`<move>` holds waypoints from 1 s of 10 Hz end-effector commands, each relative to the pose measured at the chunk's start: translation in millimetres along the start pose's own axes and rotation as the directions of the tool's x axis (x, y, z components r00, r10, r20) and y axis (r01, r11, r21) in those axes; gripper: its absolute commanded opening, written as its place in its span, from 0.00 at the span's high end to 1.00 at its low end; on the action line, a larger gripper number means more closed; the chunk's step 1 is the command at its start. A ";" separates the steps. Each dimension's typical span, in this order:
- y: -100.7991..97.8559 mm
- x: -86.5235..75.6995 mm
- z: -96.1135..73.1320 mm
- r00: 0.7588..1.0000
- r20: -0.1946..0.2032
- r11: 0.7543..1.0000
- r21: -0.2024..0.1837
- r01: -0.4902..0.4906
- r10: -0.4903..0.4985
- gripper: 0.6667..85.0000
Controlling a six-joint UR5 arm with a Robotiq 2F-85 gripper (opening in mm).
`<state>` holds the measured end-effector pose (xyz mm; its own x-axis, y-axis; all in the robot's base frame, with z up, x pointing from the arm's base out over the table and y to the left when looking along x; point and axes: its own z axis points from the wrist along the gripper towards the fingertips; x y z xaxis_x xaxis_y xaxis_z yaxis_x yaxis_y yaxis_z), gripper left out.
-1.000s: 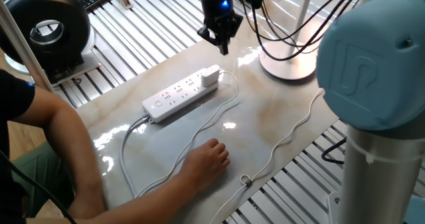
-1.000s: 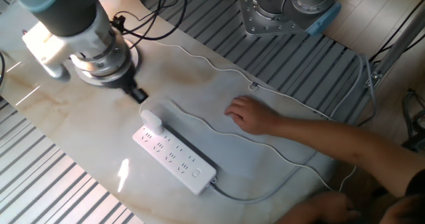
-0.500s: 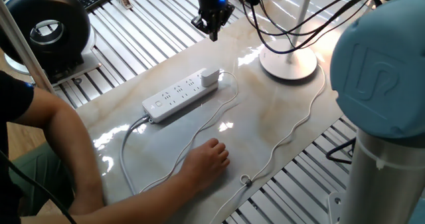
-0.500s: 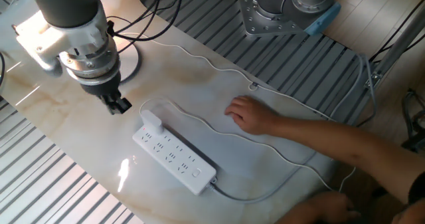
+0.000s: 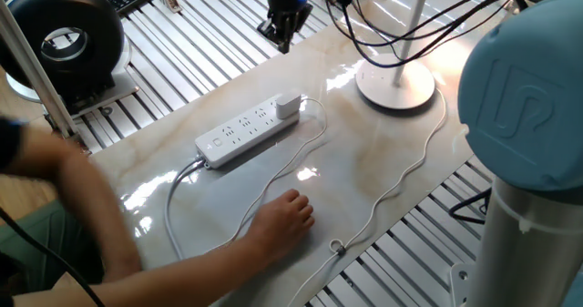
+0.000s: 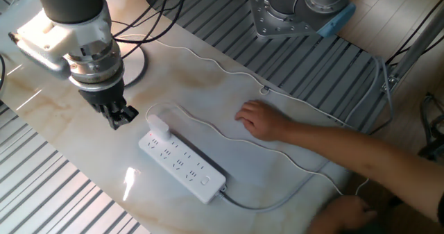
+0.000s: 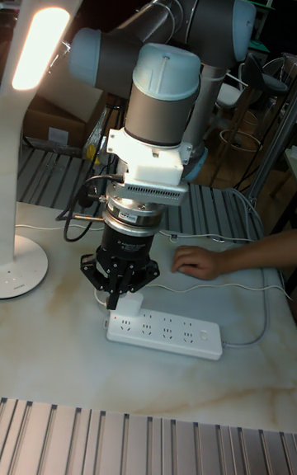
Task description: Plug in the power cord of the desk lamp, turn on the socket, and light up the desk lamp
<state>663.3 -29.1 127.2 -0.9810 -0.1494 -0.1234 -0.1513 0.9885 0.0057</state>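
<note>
One socket (image 6: 182, 164) just beside raised gripper (image 6: 115, 116)

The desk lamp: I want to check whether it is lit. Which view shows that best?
The tall fixed view: the desk lamp shows its glowing light panel, so it is lit. One fixed view shows only the round base and lower pole; the other fixed view shows just a sliver of base behind the arm.

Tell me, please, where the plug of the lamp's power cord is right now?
The plug sits in the end outlet of the socket, at the end nearer the desk lamp, with the gripper hanging just beside it.
</note>
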 end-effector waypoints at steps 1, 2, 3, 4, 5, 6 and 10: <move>13.8 -4.1 -1.8 0.991 0.024 0.990 -0.055 0.133 -0.132 1.00; 22.4 6.9 -2.5 0.996 -0.018 0.992 -0.093 0.084 -0.086 1.00; 32.3 17.2 -7.3 0.998 -0.048 0.998 -0.060 0.034 -0.037 1.00; 44.1 20.7 -14.7 0.996 -0.086 0.997 -0.076 -0.002 -0.005 1.00; 52.7 20.2 -20.0 0.994 -0.103 0.997 -0.070 -0.038 0.031 1.00; 66.0 18.0 -25.4 0.988 -0.126 0.993 -0.065 -0.096 0.088 1.00; 130.7 1.6 -61.1 0.964 -0.138 0.973 0.036 -0.226 0.229 1.00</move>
<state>638.8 56.3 165.8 -0.9999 -0.0144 0.0047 -0.0143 0.9996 0.0228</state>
